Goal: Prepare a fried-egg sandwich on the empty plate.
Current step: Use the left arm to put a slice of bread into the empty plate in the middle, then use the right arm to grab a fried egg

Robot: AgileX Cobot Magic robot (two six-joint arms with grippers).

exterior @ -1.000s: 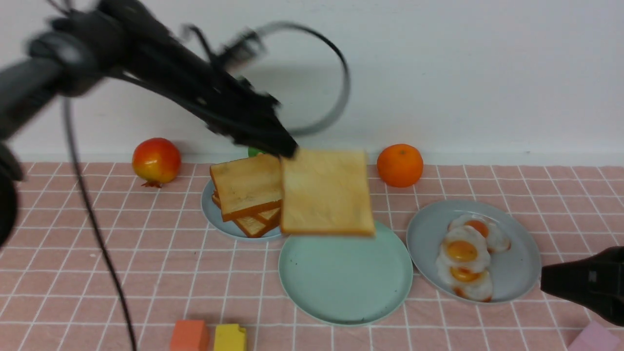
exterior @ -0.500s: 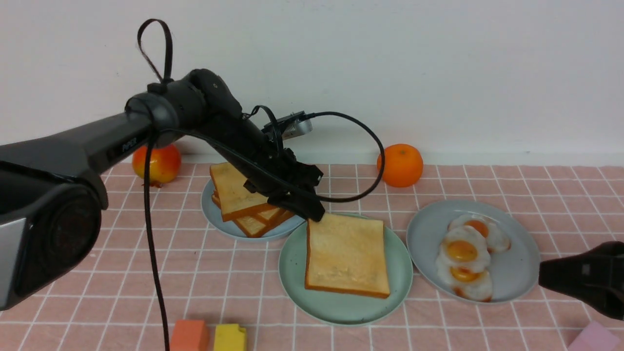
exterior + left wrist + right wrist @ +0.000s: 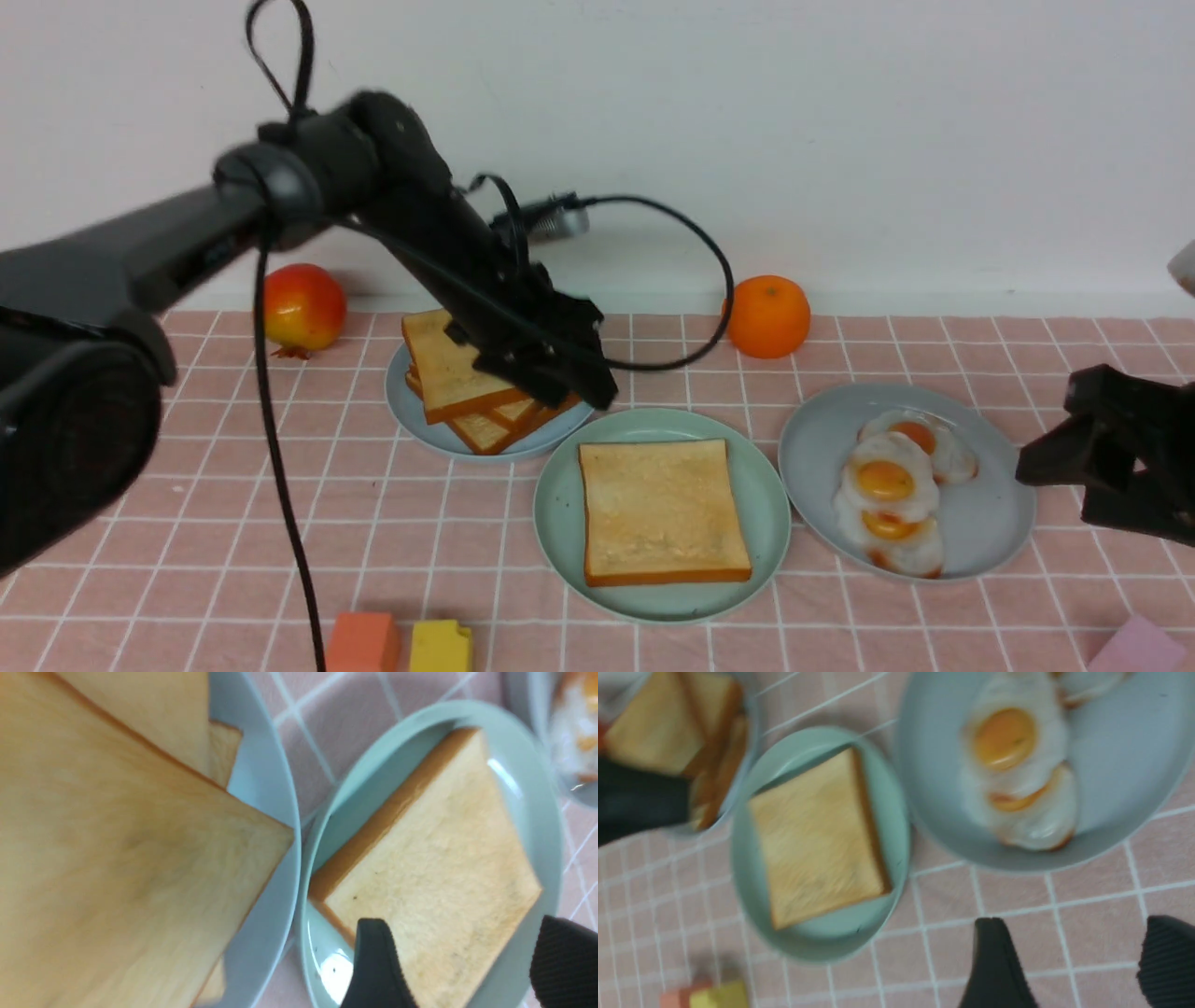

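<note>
One toast slice (image 3: 663, 509) lies flat on the mint-green plate (image 3: 557, 509); egg and top slice remain.
Left hand (image 3: 583, 383), spread and empty, hovers at the slice's 11 o'clock, by the toast pile (image 3: 457, 373). Right hand (image 3: 1080, 970), spread and empty, hangs at 3 o'clock of the fried eggs (image 3: 887, 481).

A: what else is on the table
B: pink white-grid tablecloth (image 3: 187, 523), white wall (image 3: 887, 140) behind. pomegranate (image 3: 303, 310) back left by the wall, orange (image 3: 766, 315) back, right of centre
A: plates?
B: two grey-blue ones. left grey-blue plate (image 3: 406, 397) carries a skewed toast pile (image 3: 457, 373), right grey-blue plate (image 3: 990, 513) has three overlapping fried eggs (image 3: 887, 495)
A: near edge?
B: orange block (image 3: 362, 642) just beside yellow block (image 3: 441, 646), pink block (image 3: 1134, 646) at the right corner, all cut off by the frame
</note>
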